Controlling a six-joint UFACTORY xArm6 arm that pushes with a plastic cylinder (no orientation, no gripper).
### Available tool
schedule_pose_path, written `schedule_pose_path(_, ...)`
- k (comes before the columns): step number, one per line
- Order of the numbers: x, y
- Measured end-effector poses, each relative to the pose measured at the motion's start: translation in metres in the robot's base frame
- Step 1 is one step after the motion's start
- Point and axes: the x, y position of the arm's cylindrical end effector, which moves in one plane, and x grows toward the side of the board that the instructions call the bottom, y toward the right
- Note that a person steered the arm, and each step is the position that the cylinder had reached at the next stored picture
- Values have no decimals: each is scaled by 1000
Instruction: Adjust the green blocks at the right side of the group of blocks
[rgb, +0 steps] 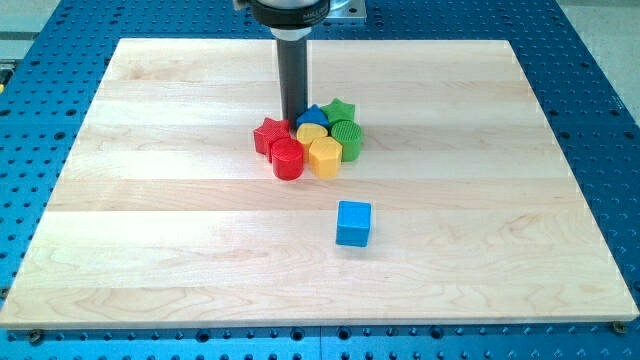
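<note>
the wooden board (150, 250) is seen lying on a blue perforated table (600, 100). at the cluster's left a red star block (269, 134) and a red cylinder block (288, 159) are found. the rod is held upright, cut off at the view's top, and my tip (293, 120) is set down at the cluster's upper edge, just beside the red star; no gripper is carried, so nothing is grasped. a yellow heart block (311, 132) and a yellow hexagon block (325, 157) follow, with a blue block (314, 115) half hidden behind them. on the right side the green star block (342, 109) and green cylinder block (346, 139) are placed, touching. a blue cube (353, 223) sits well apart below.
</note>
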Motion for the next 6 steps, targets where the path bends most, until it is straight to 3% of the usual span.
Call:
schedule_pose_path(1, -2, 20)
schedule_pose_path(3, -60, 58)
schedule_pose_path(5, -4, 74)
schedule_pose_path(6, -8, 97)
